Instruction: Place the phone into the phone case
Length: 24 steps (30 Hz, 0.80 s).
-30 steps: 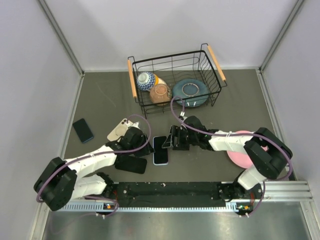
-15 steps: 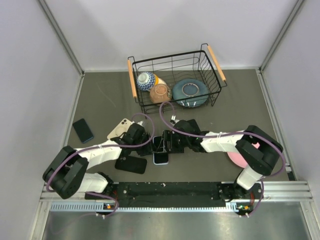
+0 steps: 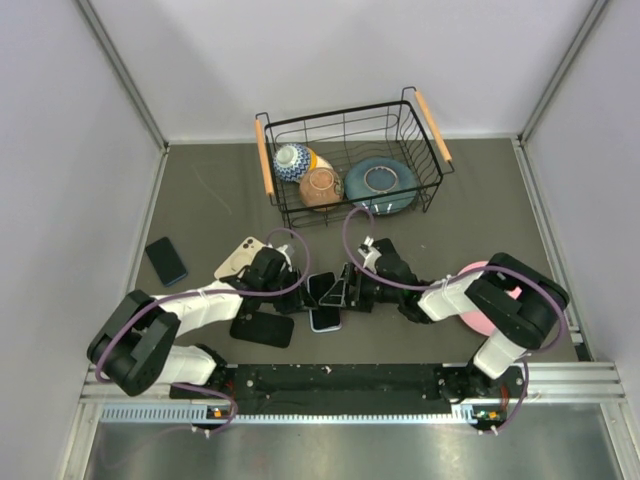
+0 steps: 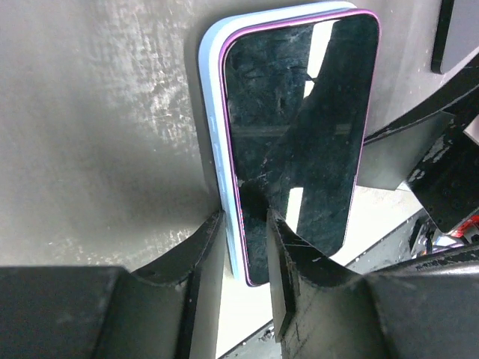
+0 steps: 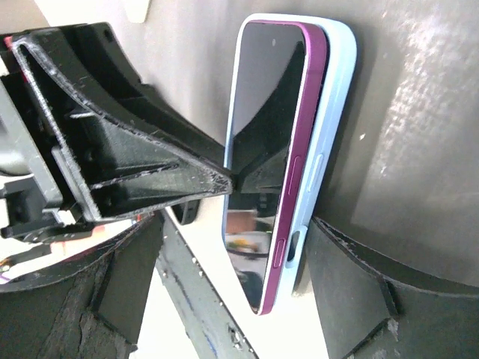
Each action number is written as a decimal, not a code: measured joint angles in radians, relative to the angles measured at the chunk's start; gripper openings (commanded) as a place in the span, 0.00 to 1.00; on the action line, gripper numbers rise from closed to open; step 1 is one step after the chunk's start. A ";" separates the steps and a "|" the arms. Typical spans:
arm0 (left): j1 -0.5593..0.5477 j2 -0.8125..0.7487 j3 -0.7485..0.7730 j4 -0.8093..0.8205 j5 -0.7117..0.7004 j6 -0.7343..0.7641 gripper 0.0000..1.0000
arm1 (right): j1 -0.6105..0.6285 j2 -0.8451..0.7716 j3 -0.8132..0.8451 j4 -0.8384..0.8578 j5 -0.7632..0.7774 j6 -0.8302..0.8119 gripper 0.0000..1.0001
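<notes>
The phone (image 4: 299, 134) has a dark screen and a magenta rim. It lies in the pale blue phone case (image 4: 212, 127), and in the right wrist view its magenta side (image 5: 296, 172) stands proud of the case wall (image 5: 329, 134). My left gripper (image 4: 245, 218) pinches one long edge, with one finger behind the case and the other on the screen. My right gripper (image 5: 236, 232) is open and straddles the phone's end from the other side. From above, the phone (image 3: 322, 297) sits tilted between the left gripper (image 3: 298, 295) and the right gripper (image 3: 345, 292).
A wire basket (image 3: 265, 160) holding bowls and a plate stands behind. A beige phone (image 3: 240, 258) and a dark blue one (image 3: 165, 260) lie to the left. A black case (image 3: 262, 328) lies near the front, and a pink plate (image 3: 470, 318) is under the right arm.
The right gripper has moved left up to the phone. The left gripper's jaws have narrowed onto the phone's edge. The phone and case now sit slightly turned and tilted.
</notes>
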 measured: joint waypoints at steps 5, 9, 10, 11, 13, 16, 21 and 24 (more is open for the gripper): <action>0.000 0.000 -0.009 0.008 0.036 0.005 0.31 | -0.011 0.035 -0.075 0.198 -0.081 0.081 0.74; 0.002 0.000 -0.009 0.009 0.043 0.009 0.31 | -0.025 0.057 -0.103 0.291 -0.106 0.118 0.67; 0.002 0.000 -0.009 0.010 0.045 0.010 0.31 | -0.028 0.061 -0.110 0.307 -0.112 0.124 0.65; 0.002 0.000 -0.009 0.011 0.046 0.011 0.31 | -0.031 0.064 -0.117 0.322 -0.115 0.130 0.63; 0.002 0.000 -0.009 0.011 0.050 0.012 0.31 | -0.035 0.068 -0.127 0.347 -0.121 0.139 0.54; 0.003 -0.001 -0.009 0.013 0.055 0.013 0.31 | -0.041 0.077 -0.141 0.366 -0.124 0.150 0.42; 0.004 -0.003 -0.009 0.012 0.057 0.014 0.31 | -0.049 0.113 -0.156 0.417 -0.128 0.167 0.23; 0.004 -0.003 -0.009 0.012 0.057 0.016 0.31 | -0.055 0.141 -0.161 0.451 -0.133 0.184 0.00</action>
